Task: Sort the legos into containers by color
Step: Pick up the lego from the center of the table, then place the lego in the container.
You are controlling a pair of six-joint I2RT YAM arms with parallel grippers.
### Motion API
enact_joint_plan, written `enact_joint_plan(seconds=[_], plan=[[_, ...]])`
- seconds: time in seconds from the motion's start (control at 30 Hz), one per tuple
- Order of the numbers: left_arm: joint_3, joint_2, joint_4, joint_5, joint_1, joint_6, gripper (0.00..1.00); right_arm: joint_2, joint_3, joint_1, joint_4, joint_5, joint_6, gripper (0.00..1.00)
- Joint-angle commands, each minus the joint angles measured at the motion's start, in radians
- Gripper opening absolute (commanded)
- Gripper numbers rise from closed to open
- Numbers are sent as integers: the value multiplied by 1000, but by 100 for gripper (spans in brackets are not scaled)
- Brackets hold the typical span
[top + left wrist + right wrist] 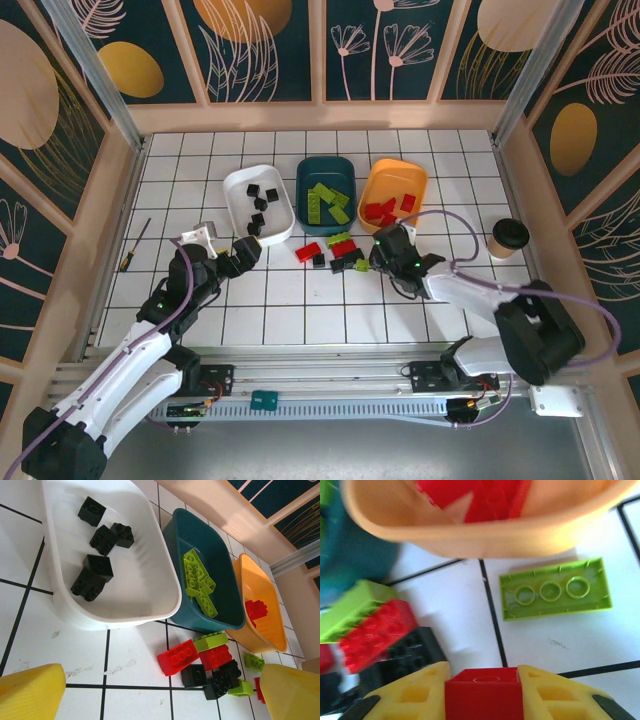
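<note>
Legos (336,251): a loose cluster of red, lime and black bricks on the white tiled desk (300,310), just in front of the teal bin (325,168) and the orange bin (400,175). The others sit in bins: black bricks (262,205) in the white bin (240,180), lime bricks (328,203) in the teal, red bricks (388,208) in the orange. Bins stand in a row, white left, teal middle, orange right, close side by side.

Right tool (482,700): low at the right end of the cluster, yellow fingers (405,695) closed on a red brick (482,690), which sits snug between both pads. Cannot tell whether it is clear of the desk. Just beyond, a lime oblong brick (555,590) lies underside up on the desk, near the orange bin's front wall but apart from it. Left of that, a lime brick rests beside a red one, with a black brick beside them.

Left tool (160,695): jaws spread wide, nothing between them, near the white bin's front corner, facing the cluster.

Paper cup (509,238), dark lid, stands at the desk's right side, well apart from the bins. Screwdriver (135,245) lies at the left.
</note>
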Motion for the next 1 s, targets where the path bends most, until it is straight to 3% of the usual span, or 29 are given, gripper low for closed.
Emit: enact_joint_plan(seconds=[0.0, 0.1, 0.2, 0.5, 0.57, 0.67, 0.73, 0.97], plan=[[-18, -2, -5, 28, 1, 10, 99, -134, 33, -1, -80, 24, -46, 22], [-22, 1, 0, 32, 1, 4, 99, -164, 111, -47, -100, 37, -92, 22], [-26, 7, 5, 32, 1, 3, 99, -89, 177, -124, -45, 3, -126, 22], [-12, 54, -7, 76, 0, 26, 99, 321, 404, -249, 64, 8, -210, 24], [-5, 62, -22, 76, -7, 36, 98, 384, 458, -254, 42, 16, -219, 32], [-4, 67, -34, 66, -27, 43, 97, 407, 501, -254, 15, 28, -224, 59], [-8, 69, -34, 64, -38, 43, 95, 374, 495, -245, 14, 27, -223, 69], [-39, 53, -17, 54, -46, 29, 99, 166, 305, -51, 17, 59, -200, 79]])
